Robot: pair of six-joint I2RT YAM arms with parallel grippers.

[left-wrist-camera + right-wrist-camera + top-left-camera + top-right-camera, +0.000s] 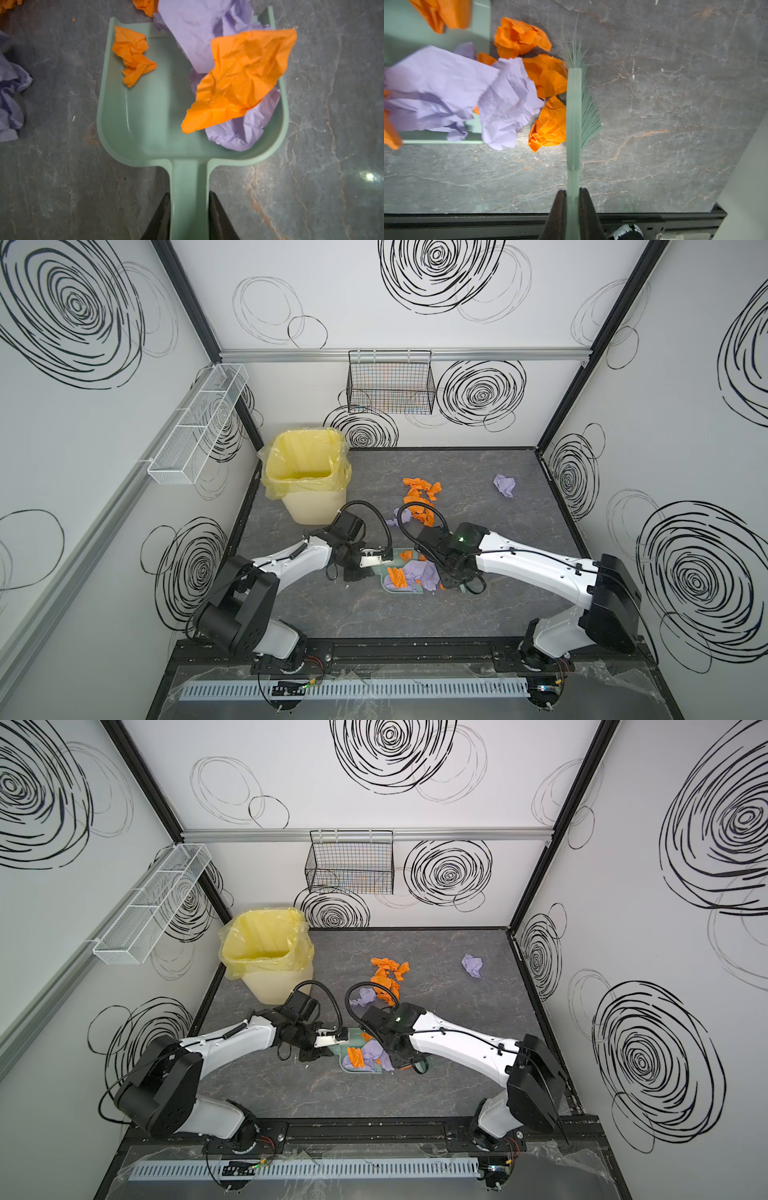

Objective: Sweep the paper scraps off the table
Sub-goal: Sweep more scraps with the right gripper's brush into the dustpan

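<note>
Table point(52, 187): scraps point(239, 83) in dustpan point(145, 114), beyond left fingers point(218, 220).

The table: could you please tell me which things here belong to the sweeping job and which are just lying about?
Job: paper scraps, dustpan in the left claw, brush in the right claw, table, probably the lined bin.
Just there: white wire basket and black wire basket, both on the walls.
</note>
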